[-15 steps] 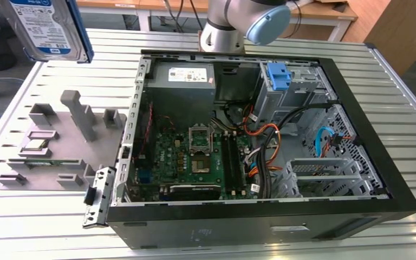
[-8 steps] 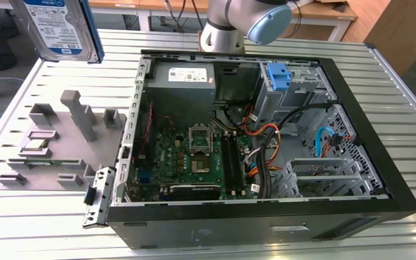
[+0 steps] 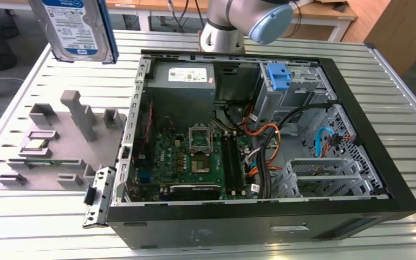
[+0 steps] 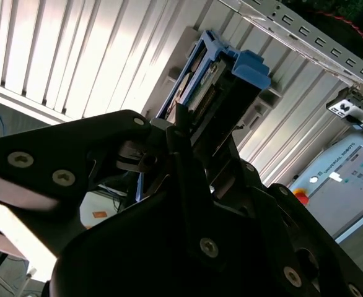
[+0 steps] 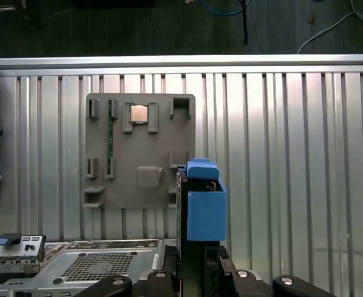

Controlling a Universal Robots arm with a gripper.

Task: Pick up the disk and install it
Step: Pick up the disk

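Note:
The disk (image 3: 74, 30) hangs high above the table at the exterior view's far left. It is a silver drive with a white-and-blue label in a blue carrier, and it stands nearly upright. In both wrist views it shows edge-on, the blue carrier (image 5: 203, 204) sticking out from between my black fingers. My gripper (image 4: 188, 133) is shut on the disk (image 4: 222, 80). It is well clear of the open computer case (image 3: 266, 216), above the grey fixture plate (image 5: 141, 148).
The case lies open with a motherboard, cables and a grey power supply (image 3: 182, 76) inside. A blue bracket (image 3: 278, 76) sits in its drive bay at the back. The grey fixture plate (image 3: 56, 141) has upright posts. The arm's base (image 3: 222, 32) stands behind the case.

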